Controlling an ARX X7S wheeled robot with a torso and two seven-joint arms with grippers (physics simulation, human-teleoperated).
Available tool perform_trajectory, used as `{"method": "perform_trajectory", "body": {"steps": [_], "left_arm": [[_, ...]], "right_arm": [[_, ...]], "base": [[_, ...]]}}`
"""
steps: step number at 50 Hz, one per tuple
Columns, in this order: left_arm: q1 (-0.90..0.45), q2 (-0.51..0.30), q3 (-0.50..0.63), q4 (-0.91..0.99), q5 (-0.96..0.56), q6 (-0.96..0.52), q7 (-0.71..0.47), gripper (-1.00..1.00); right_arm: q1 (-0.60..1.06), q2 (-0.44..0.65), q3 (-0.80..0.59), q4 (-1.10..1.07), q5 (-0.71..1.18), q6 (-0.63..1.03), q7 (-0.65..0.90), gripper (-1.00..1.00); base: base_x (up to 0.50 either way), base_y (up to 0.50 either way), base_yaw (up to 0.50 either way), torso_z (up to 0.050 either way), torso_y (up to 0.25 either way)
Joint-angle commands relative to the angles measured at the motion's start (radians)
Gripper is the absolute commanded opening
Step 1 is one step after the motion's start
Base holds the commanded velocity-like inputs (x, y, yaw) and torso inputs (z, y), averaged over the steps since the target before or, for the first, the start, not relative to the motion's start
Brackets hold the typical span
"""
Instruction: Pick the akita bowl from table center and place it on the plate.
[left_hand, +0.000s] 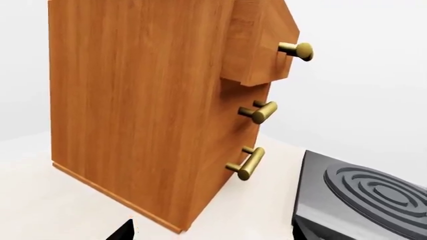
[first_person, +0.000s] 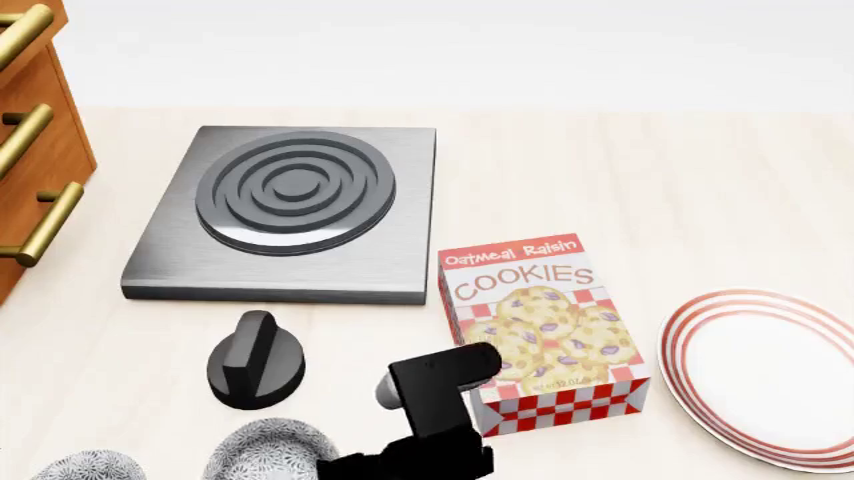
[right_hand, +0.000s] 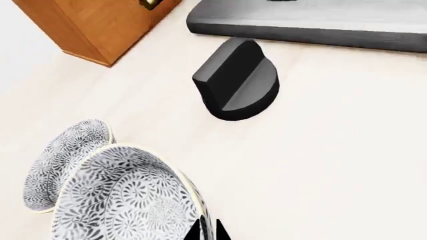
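Grey-speckled white akita bowl (right_hand: 127, 200), red-ringed white plate (first_person: 774, 375), black knob (first_person: 254, 362), red-checked cookie box (first_person: 541, 330).

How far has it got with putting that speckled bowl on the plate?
Barely started, it seems. The plate lies bare at the right. Both speckled bowls sit on the table near its front edge. The right gripper is at the rim of the nearer bowl, with its fingers closed on it. Lifting, carrying and placing remain.
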Motion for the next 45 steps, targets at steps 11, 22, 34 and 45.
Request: {"method": "perform_trajectory", "body": {"steps": [11,22,34,45], "left_arm": [[-0.017,-0.005,0.039,0.022,0.004,-0.022,-0.006,1.00],[-0.032,-0.009,0.060,0.022,0.008,-0.027,-0.006,1.00],[-0.035,-0.012,0.074,0.028,0.010,-0.032,-0.008,1.00],[-0.018,-0.012,0.076,0.033,0.006,-0.023,-0.008,1.00]], "right_arm": [[-0.100,0.195,0.238,-0.446,0.048,-0.087,0.214,-1.00],[-0.145,0.273,0.421,-0.585,0.121,-0.129,0.296,-1.00],[-0.151,0.363,0.510,-0.713,0.047,-0.163,0.387,-1.00],[-0.139,0.409,0.632,-0.745,0.085,-0.111,0.530,-1.00]], "base": [[0.00,0.00,0.00,0.000,0.000],[0.00,0.00,0.00,0.000,0.001],[0.00,0.00,0.00,0.000,0.000],[0.00,0.00,0.00,0.000,0.000]]}}
